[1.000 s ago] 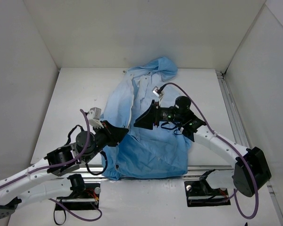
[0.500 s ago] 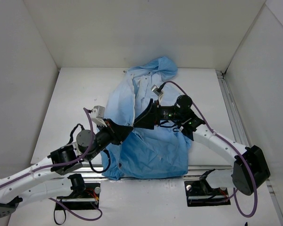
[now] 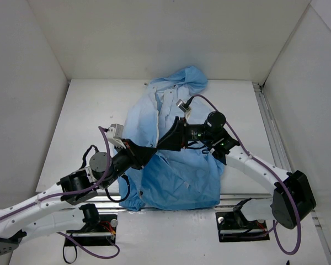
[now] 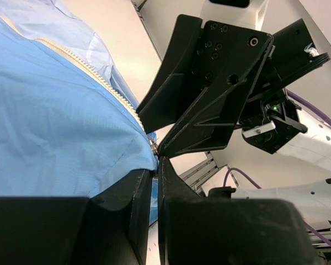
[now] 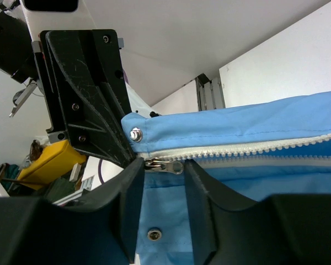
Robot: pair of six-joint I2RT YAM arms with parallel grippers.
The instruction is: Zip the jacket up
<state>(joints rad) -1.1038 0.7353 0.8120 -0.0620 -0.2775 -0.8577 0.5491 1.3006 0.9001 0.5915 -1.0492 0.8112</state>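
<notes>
The light blue jacket (image 3: 179, 171) lies crumpled mid-table, hood toward the back. My left gripper (image 3: 150, 150) is shut on the jacket's hem at the bottom end of the white zipper (image 4: 88, 72), with blue fabric pinched between its fingers (image 4: 127, 210). My right gripper (image 3: 161, 144) meets it tip to tip. In the right wrist view its jaws (image 5: 163, 163) stand open but narrow, one on each side of the metal zipper pull (image 5: 168, 165), which lies lengthwise between them under a snap (image 5: 135, 133). The right finger is a sliver off the pull.
White walls enclose the table (image 3: 83, 121) on three sides. A metal rail (image 3: 240, 197) runs along the near edge by the arm bases. Purple cables loop from both arms. The jacket's hood (image 3: 185, 77) bunches against the back wall.
The left gripper has shifted the hem slightly to meet the right gripper. The right jaws have narrowed around the zipper pull.
</notes>
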